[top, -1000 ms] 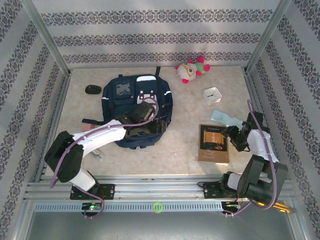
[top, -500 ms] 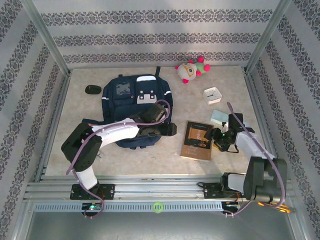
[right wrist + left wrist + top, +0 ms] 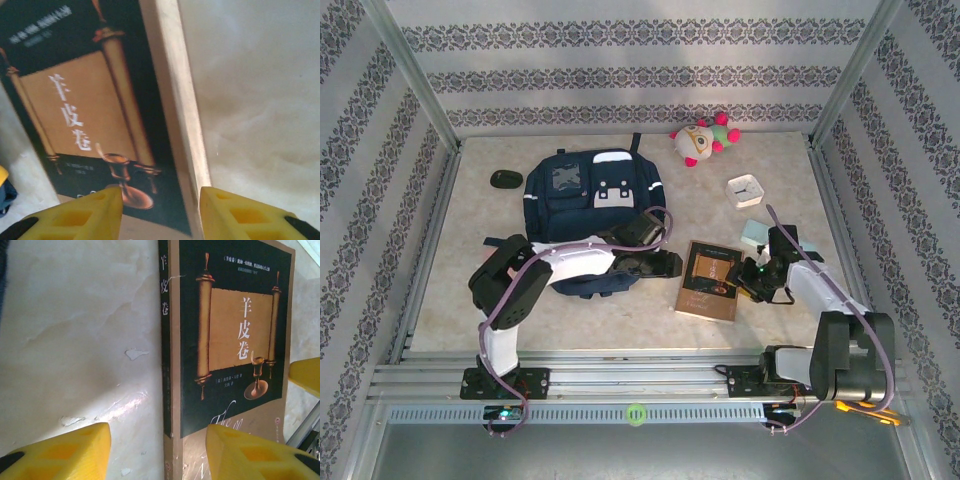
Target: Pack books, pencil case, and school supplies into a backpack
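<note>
Top view evenly bright, with soft, short shadows around the backpack (image 3: 595, 190). Wrist views carry a warm cast; the book (image 3: 75, 110) cover is smeared in the right one, and the left fingers (image 3: 55, 455) look soft-edged

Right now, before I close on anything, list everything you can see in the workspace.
backpack: one, navy blue with white patches, left-centre of the table
book: one, brown, dark cover with orange-red panel, flat, right of the backpack
pencil case: one, pale mint green, beyond the book's right corner
clock: one, white, far right
plush toy: one, pink and white, back edge
oval object: one, black, left of the backpack
table: one, beige marbled, under everything
left fingers: two, yellow, apart, astride the book's spine
right fingers: two, yellow, apart, astride the book's other long edge
</note>
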Robot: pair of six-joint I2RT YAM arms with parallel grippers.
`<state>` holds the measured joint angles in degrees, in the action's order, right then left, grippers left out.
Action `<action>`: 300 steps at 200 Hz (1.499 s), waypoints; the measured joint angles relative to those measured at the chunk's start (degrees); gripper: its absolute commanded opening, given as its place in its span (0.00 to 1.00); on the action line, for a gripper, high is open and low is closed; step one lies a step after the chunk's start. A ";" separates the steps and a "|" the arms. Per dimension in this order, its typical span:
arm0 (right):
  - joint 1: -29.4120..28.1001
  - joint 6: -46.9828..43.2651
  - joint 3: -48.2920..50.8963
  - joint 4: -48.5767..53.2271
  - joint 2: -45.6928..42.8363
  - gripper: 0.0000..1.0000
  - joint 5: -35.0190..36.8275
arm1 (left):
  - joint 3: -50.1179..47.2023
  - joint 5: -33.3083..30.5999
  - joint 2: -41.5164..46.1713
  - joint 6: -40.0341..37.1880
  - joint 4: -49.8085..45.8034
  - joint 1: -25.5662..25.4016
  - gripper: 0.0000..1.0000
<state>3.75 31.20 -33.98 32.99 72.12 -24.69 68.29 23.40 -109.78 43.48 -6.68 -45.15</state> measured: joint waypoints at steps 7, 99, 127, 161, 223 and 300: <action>0.00 0.07 0.33 -0.31 0.44 0.38 0.02 | 0.33 0.33 -0.68 0.28 0.15 -0.17 0.50; -0.02 0.17 1.77 -3.80 2.67 0.21 -0.39 | 5.79 3.87 -7.54 2.08 1.25 -2.01 0.48; -0.28 0.22 1.81 -4.22 2.69 0.20 -0.46 | 7.15 4.07 -8.48 2.54 0.66 -2.12 0.47; -0.55 0.42 1.81 -4.52 2.89 0.18 -0.28 | 7.30 4.07 -8.46 3.67 0.50 -2.14 0.47; -0.79 0.85 1.79 -4.66 2.91 0.17 -0.26 | 7.30 3.98 -5.35 5.49 1.03 -2.12 0.47; -1.49 1.97 1.79 -5.75 2.71 0.16 -0.55 | 7.10 5.14 -4.42 7.17 6.34 -2.38 0.44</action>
<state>2.26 33.17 -32.18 27.24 74.83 -25.23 75.40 28.53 -114.19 50.65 -0.34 -47.53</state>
